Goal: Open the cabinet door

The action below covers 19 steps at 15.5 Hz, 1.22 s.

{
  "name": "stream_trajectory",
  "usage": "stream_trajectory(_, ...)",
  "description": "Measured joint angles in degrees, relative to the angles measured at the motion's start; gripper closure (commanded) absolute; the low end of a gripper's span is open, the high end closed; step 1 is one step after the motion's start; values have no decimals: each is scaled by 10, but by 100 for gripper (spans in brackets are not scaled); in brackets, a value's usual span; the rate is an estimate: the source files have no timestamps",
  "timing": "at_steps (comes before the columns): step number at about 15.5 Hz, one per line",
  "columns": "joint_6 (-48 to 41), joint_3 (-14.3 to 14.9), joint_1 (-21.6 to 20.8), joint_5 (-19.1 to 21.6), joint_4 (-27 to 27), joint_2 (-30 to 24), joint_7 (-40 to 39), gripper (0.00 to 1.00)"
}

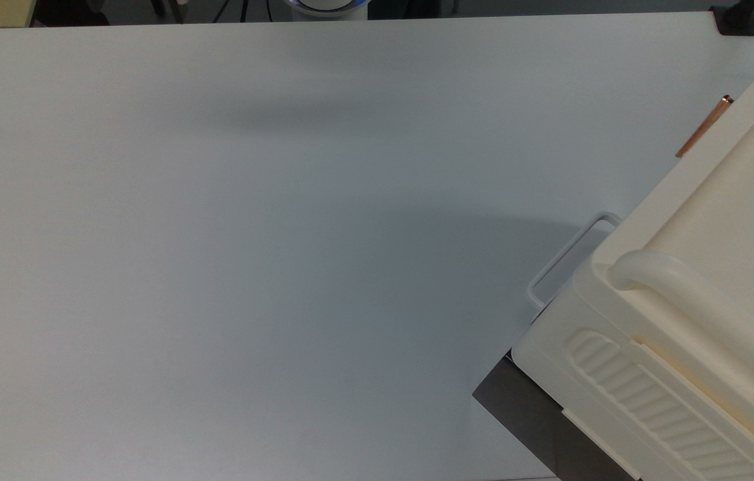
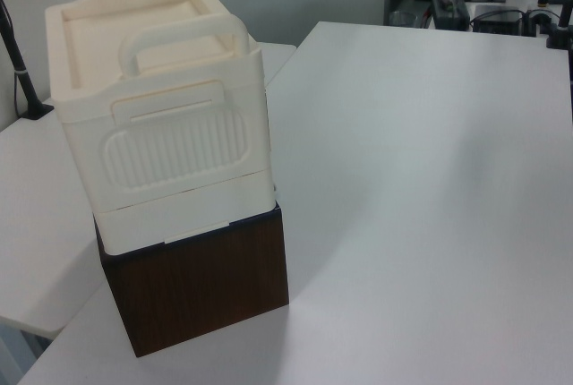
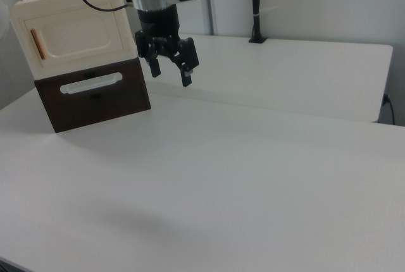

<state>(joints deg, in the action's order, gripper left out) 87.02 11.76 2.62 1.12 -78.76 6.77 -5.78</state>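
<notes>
The cabinet door (image 3: 79, 39) is a cream panel on the front of the cream cabinet (image 3: 69, 16), and it lies flush and closed. Its slim copper bar handle (image 3: 39, 43) runs down the right view's left edge of the door. In the top view the same copper handle (image 1: 704, 127) pokes out beside the cabinet top (image 1: 737, 214). My gripper (image 3: 171, 73) hangs open in the air, to the right view's right of the cabinet, apart from it and well above the door's lower edge. Nothing is between its fingers.
The cabinet sits on a dark brown wooden box (image 3: 95, 101) with a white loop handle (image 3: 90, 83), also seen as a loop handle (image 1: 567, 257) from above. A ribbed side panel (image 2: 175, 148) faces the left view. The white table (image 3: 240, 177) spreads wide around the cabinet.
</notes>
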Motion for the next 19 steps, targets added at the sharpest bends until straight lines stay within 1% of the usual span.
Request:
stream_trajectory(6, -2, 0, -4, 10, 0, 1, 0, 0)
stream_trajectory(15, -2, 0, -8, 10, -3, 13, -10, 0)
stream_trajectory(17, -2, 0, -8, 10, -3, 25, -45, 0)
stream_trajectory(19, 10, 0, -7, 23, -3, 36, -107, 0)
